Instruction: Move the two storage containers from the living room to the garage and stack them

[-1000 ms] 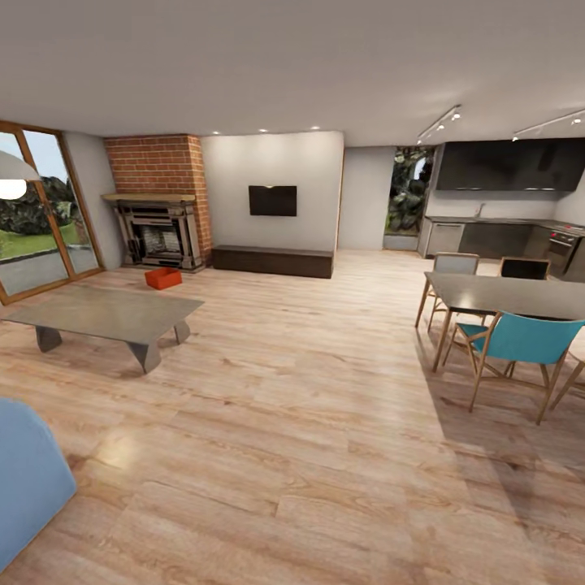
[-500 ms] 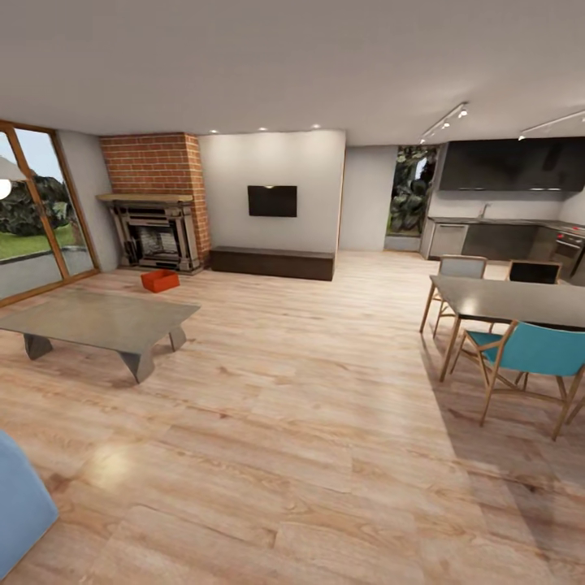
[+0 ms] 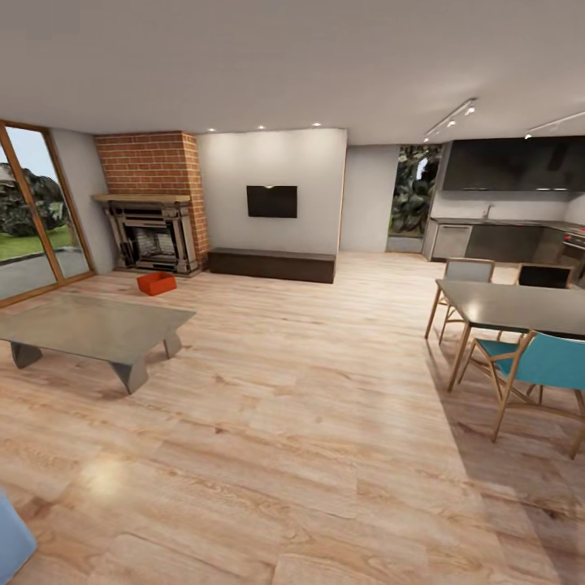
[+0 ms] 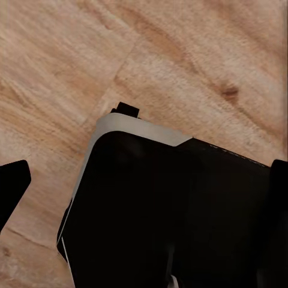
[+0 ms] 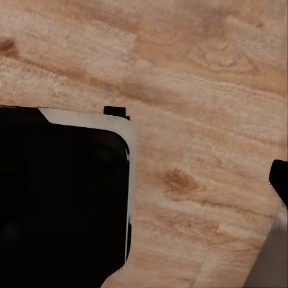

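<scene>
The robot looks across the living room, so this is most likely the approach leg, before any pickup. One orange-red storage container [image 3: 157,283] sits on the light wood-plank floor [image 3: 309,390] just in front of the red-brick fireplace [image 3: 150,203], beyond the far edge of the low grey coffee table [image 3: 93,325]; a second container is not apparent from here, and the garage is not in sight. The container stands clear of the table and hearth, which suggests the base can roll up to it along the open planks between the coffee table and the dining table [image 3: 520,305] with its teal chair [image 3: 540,366]. A wall-mounted television [image 3: 272,201] above a long dark bench [image 3: 272,264] marks the far wall, and glass doors [image 3: 32,211] stand near the fireplace. Both wrist views look straight down at the planks past dark parts of the robot's body, probably because the arms hang tucked for travel; only dark slivers at the picture edges could be fingers, so whether either gripper is parted or closed, or holding anything, cannot be told.
</scene>
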Controlling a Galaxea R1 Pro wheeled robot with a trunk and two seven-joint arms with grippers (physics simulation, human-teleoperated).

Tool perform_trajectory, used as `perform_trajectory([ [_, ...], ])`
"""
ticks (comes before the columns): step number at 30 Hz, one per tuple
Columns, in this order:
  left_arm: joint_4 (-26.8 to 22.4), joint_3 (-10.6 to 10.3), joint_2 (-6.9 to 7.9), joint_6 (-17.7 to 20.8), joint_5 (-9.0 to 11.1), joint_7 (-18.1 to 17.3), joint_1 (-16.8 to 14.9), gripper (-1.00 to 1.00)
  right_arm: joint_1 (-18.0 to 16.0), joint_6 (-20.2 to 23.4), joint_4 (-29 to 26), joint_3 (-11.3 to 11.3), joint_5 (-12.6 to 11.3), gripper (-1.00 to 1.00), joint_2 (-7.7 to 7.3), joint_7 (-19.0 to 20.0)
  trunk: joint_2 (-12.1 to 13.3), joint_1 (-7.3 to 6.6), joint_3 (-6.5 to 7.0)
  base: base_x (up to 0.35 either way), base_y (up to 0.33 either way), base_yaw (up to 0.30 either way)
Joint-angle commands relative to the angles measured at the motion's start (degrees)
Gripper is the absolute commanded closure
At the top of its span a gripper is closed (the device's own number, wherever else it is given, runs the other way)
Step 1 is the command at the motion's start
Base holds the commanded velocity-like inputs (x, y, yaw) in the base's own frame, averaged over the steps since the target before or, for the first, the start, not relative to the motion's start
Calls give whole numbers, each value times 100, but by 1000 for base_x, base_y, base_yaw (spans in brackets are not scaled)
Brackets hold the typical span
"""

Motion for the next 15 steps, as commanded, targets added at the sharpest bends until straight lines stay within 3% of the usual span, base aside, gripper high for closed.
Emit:
perform_trajectory([
  [1, 3, 40, -2, -18, 3, 11, -4, -100, -7, -30, 17, 48, -54, -100, 2, -3, -7, 6, -7, 324, 0, 0],
  [15, 3, 40, -2, -26, 8, 11, -4, -100, -7, -7, 17, 39, -98, -100, 3, -3, -7, 6, -7, 324, 0, 0],
])
